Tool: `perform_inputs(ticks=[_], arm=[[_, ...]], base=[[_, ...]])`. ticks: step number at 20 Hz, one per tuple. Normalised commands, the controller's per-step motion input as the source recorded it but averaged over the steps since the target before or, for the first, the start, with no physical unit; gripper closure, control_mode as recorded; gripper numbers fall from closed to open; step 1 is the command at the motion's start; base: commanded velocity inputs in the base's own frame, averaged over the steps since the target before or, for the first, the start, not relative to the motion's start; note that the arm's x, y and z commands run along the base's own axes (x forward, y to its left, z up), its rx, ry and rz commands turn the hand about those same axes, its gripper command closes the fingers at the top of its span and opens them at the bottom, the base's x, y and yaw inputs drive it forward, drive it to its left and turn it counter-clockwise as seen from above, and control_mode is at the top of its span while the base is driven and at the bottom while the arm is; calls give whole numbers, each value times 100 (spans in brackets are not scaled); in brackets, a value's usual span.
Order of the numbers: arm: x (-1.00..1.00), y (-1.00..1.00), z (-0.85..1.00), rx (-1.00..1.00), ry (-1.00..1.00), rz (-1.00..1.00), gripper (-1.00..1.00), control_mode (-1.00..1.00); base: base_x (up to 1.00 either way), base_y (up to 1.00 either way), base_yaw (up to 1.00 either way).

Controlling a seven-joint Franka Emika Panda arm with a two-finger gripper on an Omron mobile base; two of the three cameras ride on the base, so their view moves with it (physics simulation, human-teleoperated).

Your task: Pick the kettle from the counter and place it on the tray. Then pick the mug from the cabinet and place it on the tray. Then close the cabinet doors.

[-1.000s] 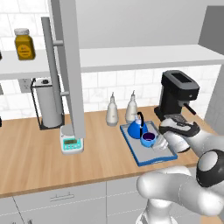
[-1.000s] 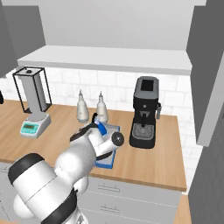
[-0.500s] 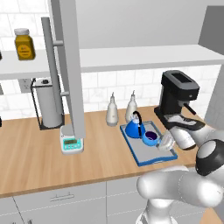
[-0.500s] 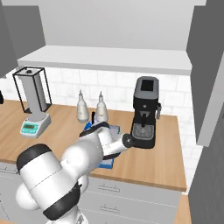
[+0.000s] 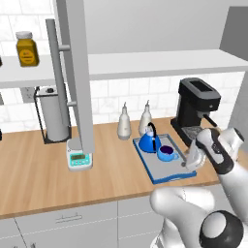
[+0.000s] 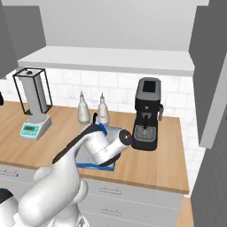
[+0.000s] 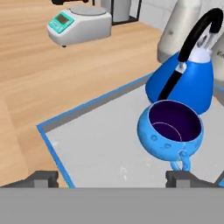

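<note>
While the kettle (image 5: 149, 142) and mug (image 5: 167, 153) sit together on the tray (image 5: 156, 171) in the left base view, I see my gripper (image 5: 192, 159) just off the tray's right edge; the open cabinet door (image 5: 77, 72) stands well apart to the left, its long axis vertical. From the right base view, my arm has drawn back toward the coffee machine (image 6: 147, 114) compared with a second ago. Through the hand view, my gripper (image 7: 113, 178) is spread wide and empty, the mug (image 7: 171, 130) touching nothing of it.
</note>
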Motion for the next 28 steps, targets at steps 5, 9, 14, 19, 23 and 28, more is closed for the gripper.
perform_inputs(ticks=[5,9,14,19,23,28], arm=[[-82,13,100,-3,9,-14,-100,-100],[-46,0,96,0,31,-38,-100,-100],[2,0,19,-8,27,-18,-100,-100],[0,0,2,1,5,0,-100,-100],[0,0,53,0,2,-20,-100,-100],[0,-4,93,0,2,-21,-100,-100]], base=[[0,0,0],[0,0,0],[0,0,0],[0,0,0],[0,0,0],[0,0,0]])
